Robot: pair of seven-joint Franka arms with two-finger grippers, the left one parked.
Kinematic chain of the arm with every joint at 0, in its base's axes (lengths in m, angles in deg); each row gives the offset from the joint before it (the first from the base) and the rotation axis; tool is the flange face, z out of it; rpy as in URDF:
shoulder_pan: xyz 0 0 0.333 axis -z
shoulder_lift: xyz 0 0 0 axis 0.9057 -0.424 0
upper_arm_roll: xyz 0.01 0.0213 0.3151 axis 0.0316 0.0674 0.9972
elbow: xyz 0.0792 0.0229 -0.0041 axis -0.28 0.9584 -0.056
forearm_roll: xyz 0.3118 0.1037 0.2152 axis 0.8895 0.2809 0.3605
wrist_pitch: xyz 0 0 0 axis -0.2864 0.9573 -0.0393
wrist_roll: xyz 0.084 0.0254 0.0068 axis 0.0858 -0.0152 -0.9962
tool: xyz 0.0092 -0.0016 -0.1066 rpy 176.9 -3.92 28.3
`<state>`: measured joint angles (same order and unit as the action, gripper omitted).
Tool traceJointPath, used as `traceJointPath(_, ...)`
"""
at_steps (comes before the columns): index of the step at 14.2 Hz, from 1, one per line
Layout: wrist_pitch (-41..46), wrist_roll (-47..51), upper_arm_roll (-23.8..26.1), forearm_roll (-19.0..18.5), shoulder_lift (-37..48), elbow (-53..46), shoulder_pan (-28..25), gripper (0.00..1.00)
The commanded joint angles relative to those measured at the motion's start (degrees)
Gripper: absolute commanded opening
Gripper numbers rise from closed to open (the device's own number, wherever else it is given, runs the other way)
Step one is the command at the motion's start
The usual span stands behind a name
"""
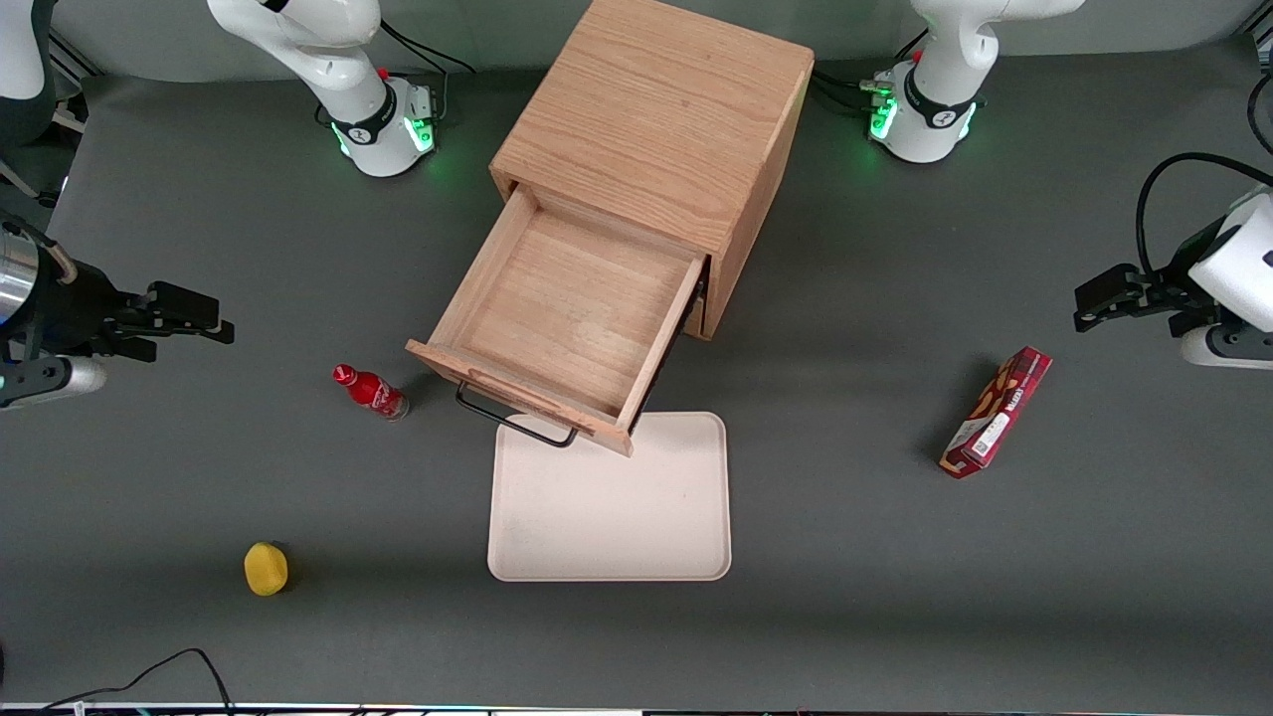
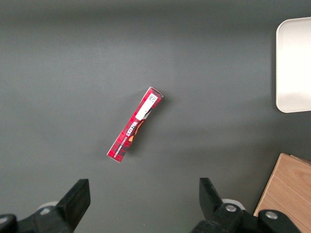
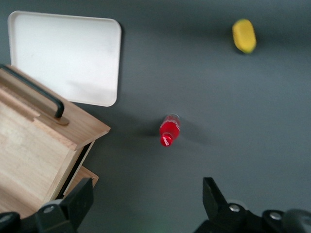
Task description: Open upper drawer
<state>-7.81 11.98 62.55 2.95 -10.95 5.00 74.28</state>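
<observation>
Nearly everything you set out to do looks finished. At the left edge of the front view your pincer hangs above the tabletop, spread and holding nothing, well apart from the cabinet. In the centre of the frame the upper drawer stands pulled far out, bare inside, its black handle overhanging the white tray. I judge only parking remains.

Upper drawer above tray, bottle beside it, claw at working arm's end
</observation>
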Motion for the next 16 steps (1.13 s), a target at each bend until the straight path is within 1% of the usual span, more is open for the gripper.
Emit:
traceJointPath(1,0.4,2.6,0.2,-1.0,1.5,1.0,1.8,1.0)
traceJointPath(3,0.4,2.5,0.4,-0.9,1.9,0.9,4.0,1.0)
traceJointPath(6,0.5,3.4,0.4,-3.0,4.3,2.8,3.6,1.0)
traceJointPath(11,2.1,6.6,0.5,-3.0,4.8,4.5,3.1,1.0)
traceJointPath(13,1.1,6.5,0.5,-3.0,8.5,9.9,2.9,1.0)
traceJointPath(14,-1.3,6.6,0.5,-2.8,10.7,13.4,2.9,1.0)
traceJointPath(15,-3.5,6.4,0.0,-2.7,12.7,16.8,1.5,1.0)
traceJointPath(16,-4.5,6.1,-4.0,-2.5,14.0,18.9,-1.9,1.0)
